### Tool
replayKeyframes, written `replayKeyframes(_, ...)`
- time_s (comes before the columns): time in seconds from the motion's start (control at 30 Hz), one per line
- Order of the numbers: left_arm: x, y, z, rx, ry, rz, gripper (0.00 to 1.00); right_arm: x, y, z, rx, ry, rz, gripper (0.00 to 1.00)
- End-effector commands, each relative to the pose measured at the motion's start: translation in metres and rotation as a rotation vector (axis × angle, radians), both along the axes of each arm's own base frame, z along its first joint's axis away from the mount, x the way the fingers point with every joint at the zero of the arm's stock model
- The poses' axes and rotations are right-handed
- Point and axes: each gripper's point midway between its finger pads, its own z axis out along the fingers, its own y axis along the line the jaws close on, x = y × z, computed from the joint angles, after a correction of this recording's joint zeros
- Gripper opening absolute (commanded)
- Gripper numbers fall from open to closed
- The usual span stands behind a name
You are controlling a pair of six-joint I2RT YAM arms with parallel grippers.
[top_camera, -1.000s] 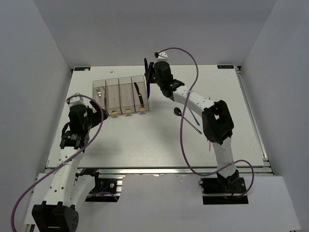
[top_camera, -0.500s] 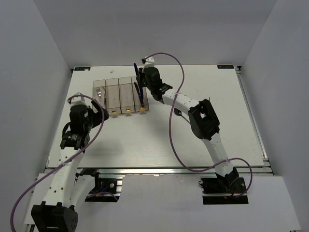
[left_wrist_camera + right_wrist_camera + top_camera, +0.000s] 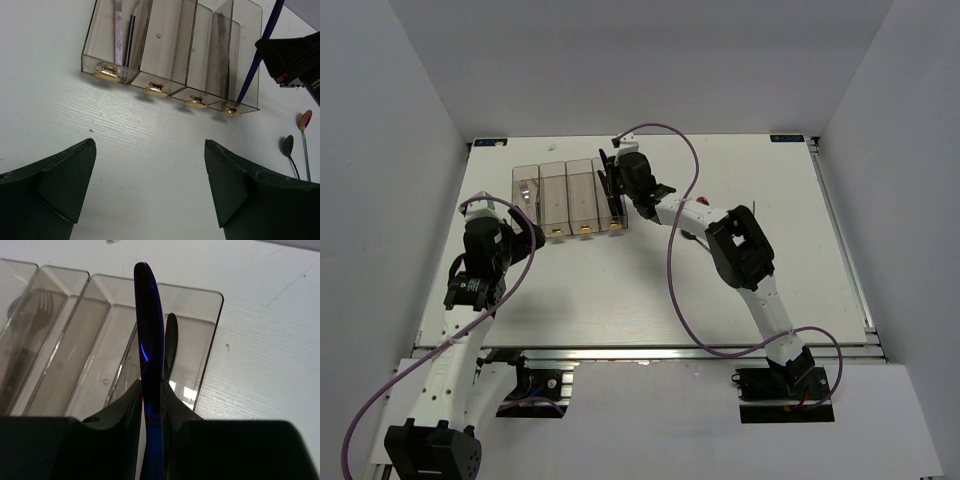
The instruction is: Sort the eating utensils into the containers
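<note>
R gripper [image 3: 152, 390] pinched tight on slim glossy blue knife [image 3: 149, 325], held steep over rightmost clear plastic bin [image 3: 212, 335]; black knife [image 3: 171, 337] lies inside. R arm reaches far-left. L gripper [image 3: 150, 175] wide open, empty, near gold tabs [image 3: 156, 90].

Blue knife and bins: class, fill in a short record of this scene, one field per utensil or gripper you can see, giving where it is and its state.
blue knife: clamped in right gripper, steeply tilted, tip down at the tab end of the rightmost bin
black knife: lying in that bin
fork: in leftmost bin
pink spoon, dark spoon: on the table, right of the bins
left gripper: open, empty
</note>
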Motion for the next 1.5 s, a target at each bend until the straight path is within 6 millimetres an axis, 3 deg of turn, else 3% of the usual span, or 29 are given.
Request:
replayKeyframes(0.0,-0.001,-0.002,0.004,0.006,-0.019,-0.012,0.98,-0.006,0.005,0.065,0.064,-0.133,0.006,0.09)
replayKeyframes(0.13,0.000,-0.001,0.003,0.008,-0.018,-0.008,0.98,-0.011,0.002,0.061,0.061,-0.126,0.010,0.21)
replayKeyframes(0.17,0.000,-0.001,0.003,0.007,-0.016,-0.011,0.98,-0.013,0.003,0.061,0.060,-0.125,0.017,0.30)
replayKeyframes(0.23,0.000,-0.002,0.002,0.008,-0.014,-0.013,0.98,-0.016,0.004,0.069,0.070,-0.133,0.021,0.37)
replayKeyframes(0.27,0.000,-0.001,0.001,0.007,-0.011,-0.010,0.98,-0.016,0.004,0.073,0.073,-0.136,0.022,0.57)
replayKeyframes(0.3,0.000,-0.002,0.002,0.007,-0.011,-0.012,0.98,-0.017,0.005,0.081,0.081,-0.143,0.026,0.66)
replayKeyframes(0.37,0.000,-0.001,0.000,0.008,-0.008,-0.011,0.98,-0.016,0.006,0.097,0.099,-0.162,0.030,0.74)
replayKeyframes(0.47,0.000,0.000,0.000,0.011,-0.005,-0.002,0.98,-0.017,0.004,0.123,0.119,-0.187,0.024,0.74)
replayKeyframes(0.6,0.000,0.002,0.000,0.016,-0.003,0.004,0.98,-0.031,-0.019,0.166,0.120,-0.226,-0.003,0.74)
replayKeyframes(0.7,0.000,0.004,0.002,0.017,-0.005,0.015,0.98,-0.048,-0.050,0.157,-0.003,-0.184,0.038,0.78)
replayKeyframes(0.73,0.000,0.004,0.002,0.018,-0.008,0.017,0.98,-0.058,-0.063,0.138,-0.071,-0.115,0.064,0.77)
replayKeyframes(0.83,0.000,0.002,0.004,0.013,-0.020,0.011,0.98,-0.082,-0.107,0.104,-0.176,0.051,0.127,0.73)
replayKeyframes(0.87,-0.001,0.002,0.005,0.011,-0.023,0.008,0.98,-0.099,-0.127,0.076,-0.260,0.169,0.139,0.73)
replayKeyframes(0.9,-0.001,0.001,0.005,0.009,-0.024,0.002,0.98,-0.101,-0.151,0.066,-0.310,0.216,0.102,0.73)
replayKeyframes(0.97,0.000,-0.001,0.005,0.005,-0.024,-0.008,0.98,-0.132,-0.180,0.035,-0.398,0.367,0.121,0.72)
replayKeyframes(1.07,0.001,-0.002,0.003,0.006,-0.017,-0.017,0.98,-0.166,-0.209,0.007,-0.477,0.465,0.106,0.71)
replayKeyframes(1.1,0.001,-0.001,0.002,0.009,-0.013,-0.010,0.98,-0.167,-0.222,0.005,-0.499,0.462,0.043,0.71)
replayKeyframes(1.17,0.001,0.000,0.002,0.010,-0.011,-0.007,0.98,-0.178,-0.239,-0.001,-0.495,0.471,0.005,0.72)
replayKeyframes(1.23,0.001,-0.001,0.003,0.009,-0.018,-0.007,0.98,-0.187,-0.242,-0.004,-0.470,0.485,0.025,0.72)
replayKeyframes(1.3,0.000,-0.002,0.003,0.010,-0.020,-0.013,0.98,-0.197,-0.248,-0.017,-0.488,0.501,0.062,0.72)
replayKeyframes(1.47,0.001,-0.006,0.000,0.004,-0.012,-0.033,0.98,-0.196,-0.278,-0.066,-0.650,0.636,0.052,0.66)
